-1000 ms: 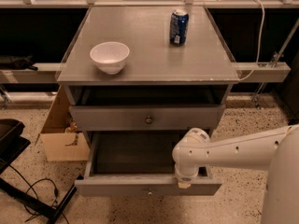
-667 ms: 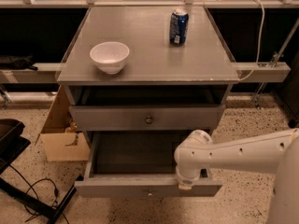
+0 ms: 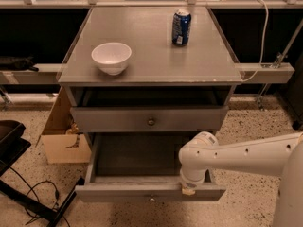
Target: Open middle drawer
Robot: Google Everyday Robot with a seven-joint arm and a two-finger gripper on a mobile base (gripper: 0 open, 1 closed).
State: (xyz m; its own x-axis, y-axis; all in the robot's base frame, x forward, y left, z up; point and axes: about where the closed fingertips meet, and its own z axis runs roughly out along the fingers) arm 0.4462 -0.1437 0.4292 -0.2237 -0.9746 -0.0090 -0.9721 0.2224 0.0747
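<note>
The middle drawer (image 3: 123, 192) stands well out below the tabletop (image 3: 151, 51), with its front running left to right. My claw (image 3: 188, 189) is below the tabletop's right front corner, down at that front's top rim (parted or closed, I cannot tell). Any further pull, I judge, goes straight away from the tabletop.
</note>
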